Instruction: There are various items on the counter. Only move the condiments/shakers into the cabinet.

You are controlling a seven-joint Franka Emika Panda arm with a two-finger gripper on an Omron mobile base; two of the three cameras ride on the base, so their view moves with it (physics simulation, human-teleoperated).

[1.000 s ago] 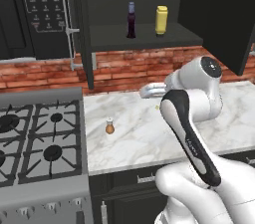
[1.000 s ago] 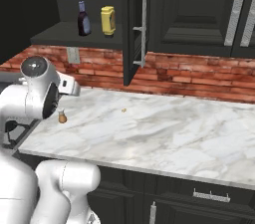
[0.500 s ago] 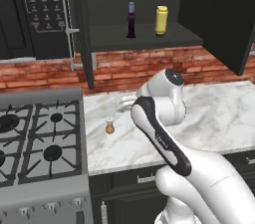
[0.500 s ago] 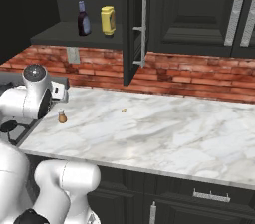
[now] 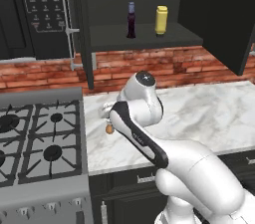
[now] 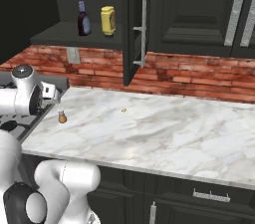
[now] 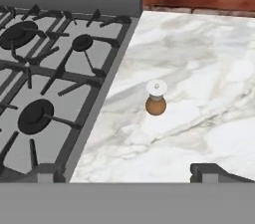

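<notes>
Gripper (image 7: 127,172) hangs over the counter (image 7: 199,118) with jaws spread wide, nothing between them; one fingertip (image 7: 209,172) shows low at right in the hand view, the other low at left over the stove (image 7: 45,78) edge. Shaker (image 7: 156,98) stands upright on the marble ahead of the gripper, roughly between the finger lines but well short of them, untouched, just beside the stove's edge. In the right base view the shaker (image 6: 62,117) sits just beyond and below the hand (image 6: 49,92). In the left base view the shaker (image 5: 109,129) peeks out beside the arm's wrist. Far above and beyond the gripper, sauce bottle (image 5: 131,20) and yellow bottle (image 5: 161,20) stand upright, near each other, on the shelf of the open cabinet (image 5: 149,39). A small orange speck (image 6: 123,110) lies on the counter, well off to the gripper's right.
</notes>
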